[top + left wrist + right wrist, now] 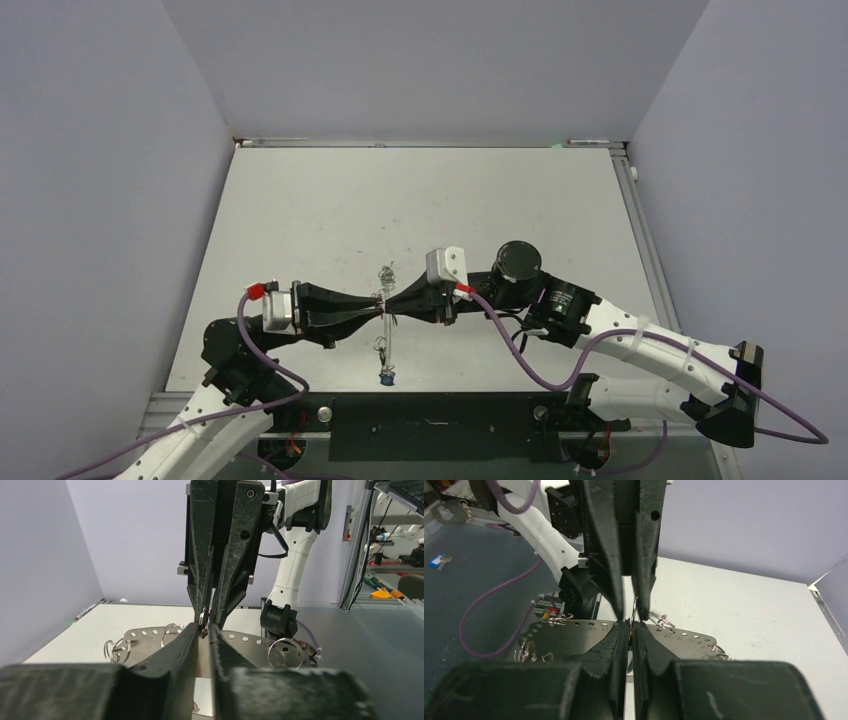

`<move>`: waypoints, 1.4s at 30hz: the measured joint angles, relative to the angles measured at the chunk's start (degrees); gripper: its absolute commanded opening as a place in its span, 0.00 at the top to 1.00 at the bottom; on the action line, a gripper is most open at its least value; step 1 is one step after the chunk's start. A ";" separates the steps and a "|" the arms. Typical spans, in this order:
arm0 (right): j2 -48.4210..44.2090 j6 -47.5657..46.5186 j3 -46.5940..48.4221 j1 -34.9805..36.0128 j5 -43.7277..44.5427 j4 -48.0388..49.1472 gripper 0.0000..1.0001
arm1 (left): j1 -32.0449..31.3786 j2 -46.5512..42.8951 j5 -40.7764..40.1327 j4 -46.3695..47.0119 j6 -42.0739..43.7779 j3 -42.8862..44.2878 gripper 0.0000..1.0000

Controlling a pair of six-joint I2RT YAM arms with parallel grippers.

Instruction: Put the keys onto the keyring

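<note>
The pale table [300, 200] carries little. The two arms reach in from either side and meet tip to tip near its middle.

The left gripper [202, 630] has its jaws drawn together, with only a sliver of gap between them. The right gripper [629, 629] faces it head-on, its jaws pressed just as close. Both seem to pinch the same small ring [202, 621], which stands upright where the four fingertips meet. The view there is crowded, so I cannot be sure that each gripper really bears on it.

The keyring [245, 645] lies just below that meeting point, across the line of the arms. In the wrist views it looks like a grey metal band punched with holes. Several thin rings already hang along its edge. From above, a clump of thin rings sits at its far end and a blue tag [385, 377] at its near end.

The step in hand looks like the threading itself: a key's ring is held over the keyring, ready to go on. The next move probably calls for one gripper to hold firm while the other works the ring onto the band. That work is fine, and a slip would drop the ring.
</note>
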 measured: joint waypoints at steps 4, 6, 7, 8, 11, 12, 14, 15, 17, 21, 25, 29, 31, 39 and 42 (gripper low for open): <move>0.26 -1.07 0.17 -0.37 0.11 -2.60 0.95 | 0.00 -0.44 -0.04 -3.65 3.72 0.59 0.55; 0.74 -1.86 0.44 -0.42 0.42 -4.48 0.95 | -0.02 -1.01 -0.02 -7.43 6.25 1.29 0.47; 0.85 -2.19 0.52 -0.44 0.66 -5.55 0.95 | -0.07 -1.31 -0.04 -8.90 7.48 1.55 0.45; 0.87 -2.58 0.57 -0.46 0.96 -6.67 0.95 | -0.07 -1.81 -0.13 -10.93 8.94 1.97 0.44; 1.03 -3.63 1.03 -0.46 2.12 -10.10 0.95 | -0.07 -2.86 -0.20 -15.43 12.50 2.89 0.43; 1.27 -4.00 1.46 -0.46 2.54 -11.32 0.95 | -0.07 -3.04 -0.20 -16.83 13.66 3.21 0.43; 1.97 -4.74 2.78 -0.46 3.72 -13.97 0.95 | -0.11 -3.17 -0.24 -19.28 15.47 3.76 0.43; 2.25 -4.98 3.28 -0.46 4.13 -15.06 0.95 | -0.11 -3.17 -0.24 -20.37 16.37 3.98 0.44; 2.91 -5.68 4.79 -0.44 5.14 -17.99 0.95 | -0.11 -3.15 -0.22 -22.03 17.44 4.17 0.45; 5.35 -6.73 10.29 -0.44 8.09 -26.03 0.95 | -0.11 -2.27 -0.20 -24.44 18.71 4.44 0.48; 9.40 -5.99 19.37 -0.44 12.11 -36.11 0.95 | -0.11 -0.70 -1.42 -26.97 20.59 5.22 0.54; 14.32 -3.85 27.58 -0.44 14.84 -44.17 0.95 | -0.11 -0.61 -3.37 -28.46 21.88 5.33 0.57; 15.72 -2.93 28.22 -0.44 16.31 -47.41 0.95 | -0.11 -0.61 -3.87 -29.05 22.34 5.33 0.59; 17.88 -2.12 27.82 0.24 19.32 -58.84 0.95 | -0.11 0.52 -3.96 -31.12 24.11 6.51 0.65; 17.88 -2.82 27.82 1.75 18.88 -60.00 0.95 | -0.11 2.05 -2.51 -31.56 24.22 6.67 0.66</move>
